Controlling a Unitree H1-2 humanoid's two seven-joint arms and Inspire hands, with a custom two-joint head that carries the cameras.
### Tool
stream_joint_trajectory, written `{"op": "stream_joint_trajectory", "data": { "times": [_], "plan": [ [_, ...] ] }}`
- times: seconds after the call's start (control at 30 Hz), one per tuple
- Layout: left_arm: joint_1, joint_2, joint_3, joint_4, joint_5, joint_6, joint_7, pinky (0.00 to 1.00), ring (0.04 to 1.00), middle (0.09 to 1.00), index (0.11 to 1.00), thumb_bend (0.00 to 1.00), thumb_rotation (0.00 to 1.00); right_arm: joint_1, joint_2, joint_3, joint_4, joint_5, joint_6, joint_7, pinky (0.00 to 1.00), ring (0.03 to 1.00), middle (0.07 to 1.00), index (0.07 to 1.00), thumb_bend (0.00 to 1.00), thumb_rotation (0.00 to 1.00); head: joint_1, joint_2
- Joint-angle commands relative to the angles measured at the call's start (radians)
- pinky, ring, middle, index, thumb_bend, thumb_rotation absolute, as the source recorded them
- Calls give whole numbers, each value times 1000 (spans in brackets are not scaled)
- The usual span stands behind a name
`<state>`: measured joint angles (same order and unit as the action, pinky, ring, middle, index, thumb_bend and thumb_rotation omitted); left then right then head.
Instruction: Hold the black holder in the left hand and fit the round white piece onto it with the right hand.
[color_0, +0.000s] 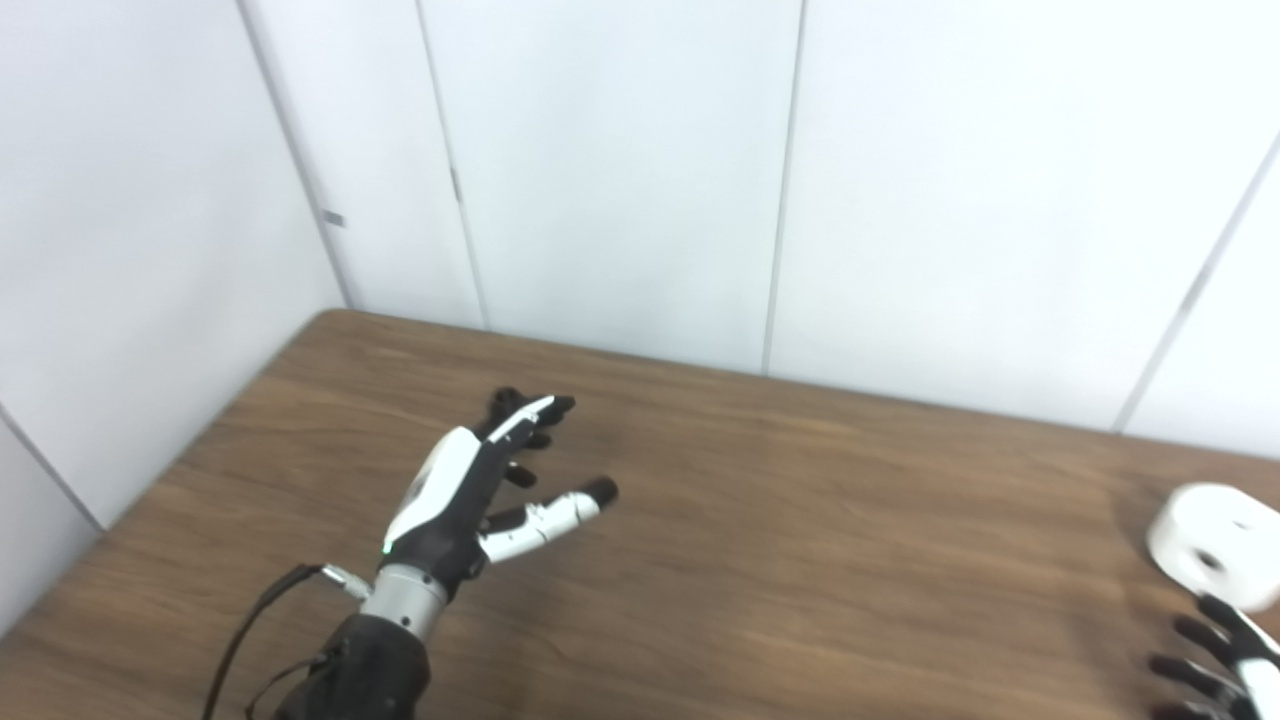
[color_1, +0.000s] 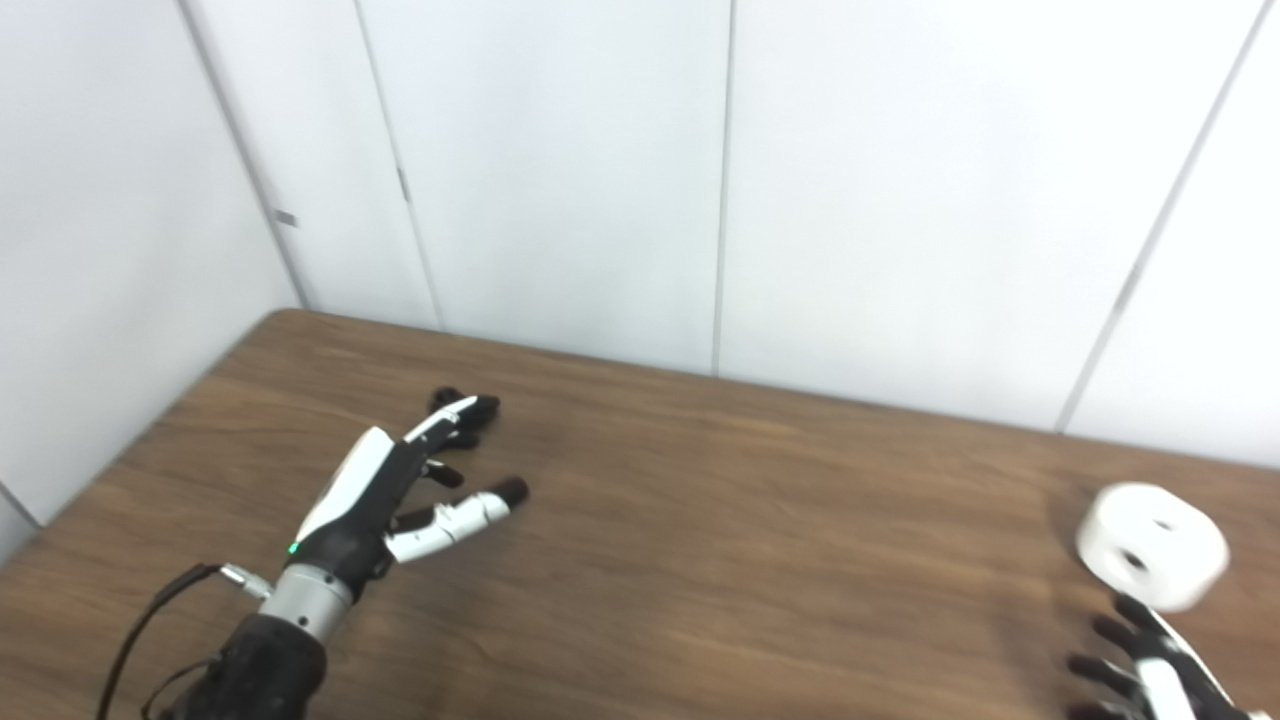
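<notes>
The round white piece lies just beyond the right hand, whose fingers are spread and empty (the left hand, well apart, is likewise open; the black holder shows partly behind its fingers).

The surface is a wood-grain tabletop in dark brown, with the grain running left to right. Its far edge runs from the far-left corner toward the right, dropping lower in the frame as it goes. Behind it stands a white panelled wall, divided by thin vertical seams. A second white wall closes the left side and meets the far wall at a corner near the far-left corner of the tabletop. A small grey mark sits on the seam near that corner. Lighting is even and diffuse; shadows on the tabletop are soft.
</notes>
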<state>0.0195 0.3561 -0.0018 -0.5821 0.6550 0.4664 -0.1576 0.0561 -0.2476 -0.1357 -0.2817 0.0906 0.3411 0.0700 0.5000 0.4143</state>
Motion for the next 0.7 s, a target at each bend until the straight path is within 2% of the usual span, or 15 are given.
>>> {"op": "stream_joint_trajectory", "data": {
  "times": [0.0, 0.23, 0.37, 0.5, 0.67],
  "plan": [
    [-88, 115, 16, -42, 441, -9, 25, 984, 971, 960, 937, 951, 642, -5, -2, -3, 50, -36, -31, -21, 536, 745, 868, 887, 569, 855, 12, -5],
    [-144, 116, 39, 128, 545, -5, 42, 1000, 1000, 997, 984, 1000, 697, -18, -10, -11, 105, -22, -63, -17, 547, 752, 892, 908, 571, 842, 112, -53],
    [-185, 84, 77, 248, 592, 2, 4, 1000, 1000, 1000, 999, 1000, 700, -23, -8, -26, 116, 4, -56, -11, 547, 756, 890, 904, 581, 828, 168, -76],
    [-213, 64, 95, 327, 624, 3, 2, 1000, 1000, 1000, 1000, 1000, 669, -28, -17, -35, 138, 18, -61, -3, 558, 764, 895, 893, 526, 803, 205, -86],
    [-247, 64, 115, 428, 601, 2, 6, 1000, 1000, 1000, 1000, 1000, 653, -28, -26, -51, 170, 43, -90, 16, 532, 763, 895, 906, 544, 797, 211, -79]
  ]
}}
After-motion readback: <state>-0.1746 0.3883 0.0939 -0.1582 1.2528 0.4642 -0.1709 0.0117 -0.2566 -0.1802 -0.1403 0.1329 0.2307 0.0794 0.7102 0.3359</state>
